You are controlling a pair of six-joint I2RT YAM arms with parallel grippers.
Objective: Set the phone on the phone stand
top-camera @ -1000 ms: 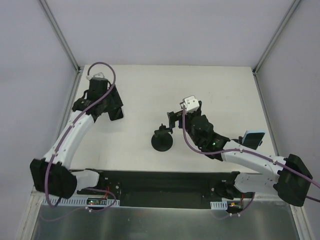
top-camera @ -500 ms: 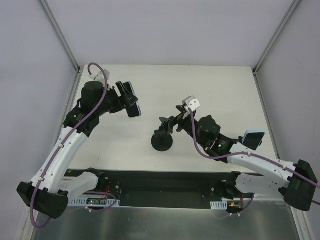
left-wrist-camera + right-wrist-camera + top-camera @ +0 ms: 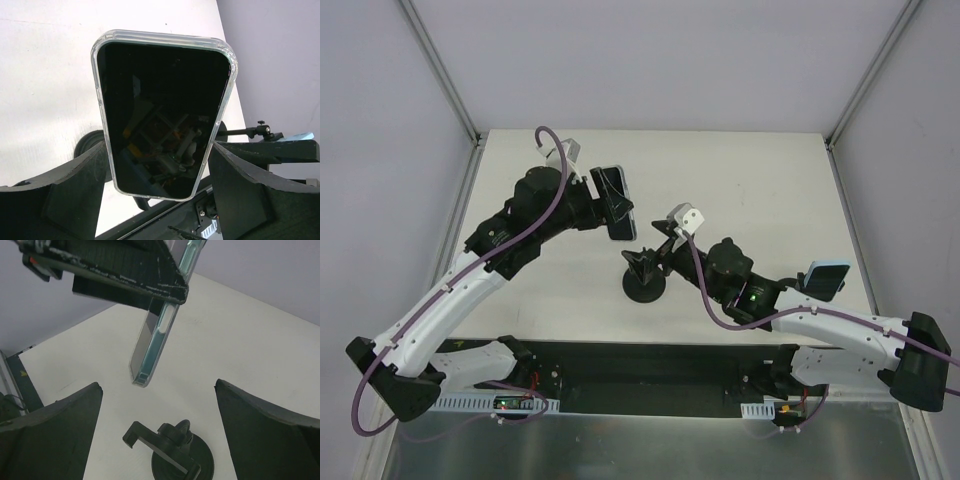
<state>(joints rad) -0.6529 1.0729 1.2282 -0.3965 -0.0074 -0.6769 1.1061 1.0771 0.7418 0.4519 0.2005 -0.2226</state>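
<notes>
In the last second the left arm (image 3: 470, 282) swung in across the white table (image 3: 760, 180). The left gripper (image 3: 609, 206), clamped on the slim, black-screened, clear-rimmed phone (image 3: 617, 200), held it aloft just up-left of the small black disc-based phone stand (image 3: 645, 283). The right gripper (image 3: 650, 258) was spread wide and empty, flanking the stand. Judgement: lowering into the cradle comes next.

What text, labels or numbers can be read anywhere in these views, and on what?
None can be read.
The phone screen is dark, showing only reflections.
The white strips at the near edge bear marks too small to read.
A yellow mark on the black plate is too blurred.
</notes>
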